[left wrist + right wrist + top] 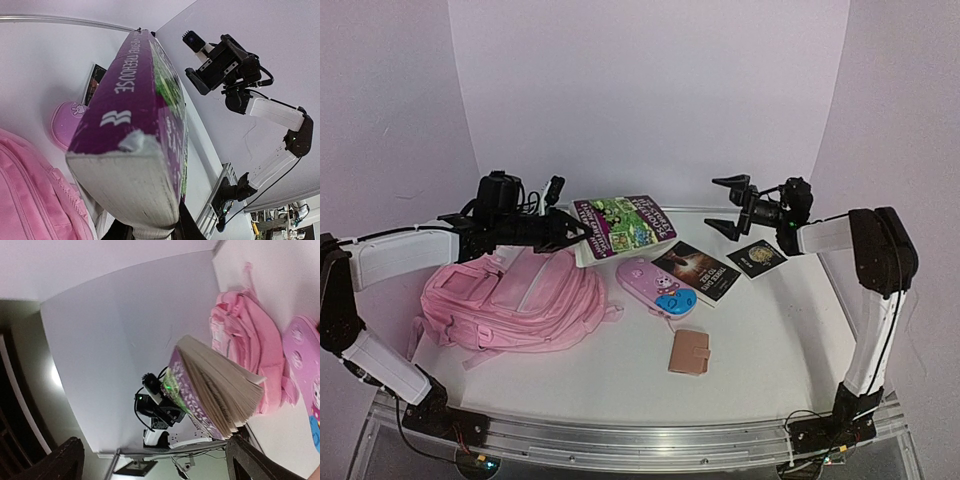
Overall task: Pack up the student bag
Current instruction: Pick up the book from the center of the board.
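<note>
While pinched by left tool (582, 232), purple book (625, 225) beside student bag (515, 300), pink case (657, 286) near; right tool (725, 204) spread.

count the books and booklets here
3: purple book held up by the left gripper; dark book flat at centre; small black booklet near the open right gripper. Others may hide inside the student bag.

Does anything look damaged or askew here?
Yes. The purple book, held at one end by the left gripper, has a torn patch on its spine, and it is tilted with its pages fanning apart.
</note>
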